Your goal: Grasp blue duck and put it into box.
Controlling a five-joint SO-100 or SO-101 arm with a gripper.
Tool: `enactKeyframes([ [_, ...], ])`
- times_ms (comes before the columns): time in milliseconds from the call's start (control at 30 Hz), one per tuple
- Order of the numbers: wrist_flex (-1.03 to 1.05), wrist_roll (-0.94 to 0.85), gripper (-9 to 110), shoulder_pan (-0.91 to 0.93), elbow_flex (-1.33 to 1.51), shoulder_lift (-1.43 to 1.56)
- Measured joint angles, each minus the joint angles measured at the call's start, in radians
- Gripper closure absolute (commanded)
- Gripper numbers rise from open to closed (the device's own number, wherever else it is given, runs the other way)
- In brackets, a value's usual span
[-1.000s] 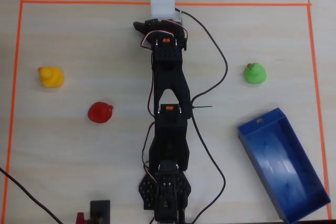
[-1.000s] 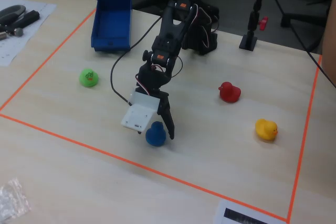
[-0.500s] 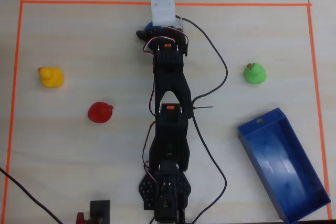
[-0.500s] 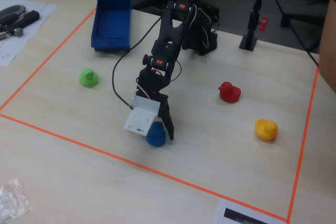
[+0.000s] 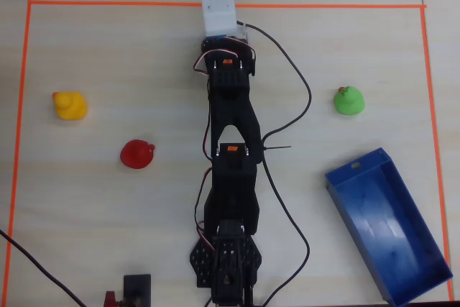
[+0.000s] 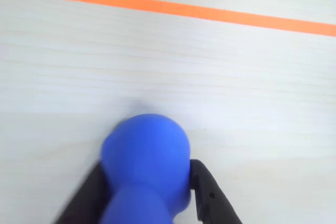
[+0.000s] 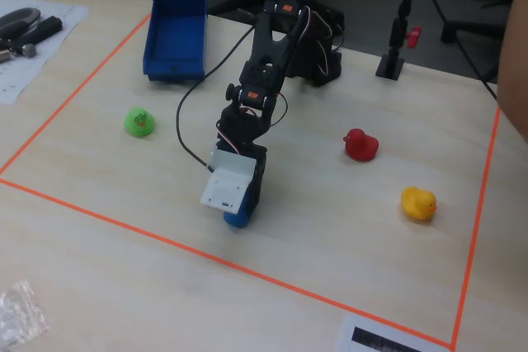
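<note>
In the wrist view the blue duck (image 6: 145,169) fills the lower middle, with the two black fingers (image 6: 209,195) of the gripper (image 6: 147,195) pressed against its sides, one left and one right, so the gripper is pinching the duck. The duck sits low on the pale wooden table (image 6: 252,87), and one orange tape line (image 6: 173,8) crosses the table beyond it. In the fixed view only a sliver of the blue duck (image 7: 237,218) shows under the white camera housing (image 7: 228,185), close to the near tape line (image 7: 148,231), with the single black arm (image 7: 264,72) reaching down to it from its base at the far side. There are four ducks in all (one of each colour): the blue one in the gripper, a yellow duck (image 7: 418,203) and a red duck (image 7: 360,145) to the right in this view, and a green duck (image 7: 140,122) to the left. One box (image 7: 175,35) lies farther back on the left, well apart from the blue duck, and no duck is seen in it.
</note>
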Motion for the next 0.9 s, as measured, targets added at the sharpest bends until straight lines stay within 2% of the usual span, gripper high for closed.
enactKeyframes([
  [333, 0.179, 0.066, 101, 0.084, -0.156, 0.057],
  [467, 0.439, 0.137, 101, 0.172, -0.382, 0.198],
  [567, 0.736, 0.167, 101, 0.290, -0.641, 0.305],
  [700, 1.071, 0.167, 101, 0.500, -0.838, 0.442],
  [767, 1.152, 0.167, 101, 0.620, -0.844, 0.512],
  [900, 1.166, 0.152, 101, 0.851, -0.701, 0.601],
])
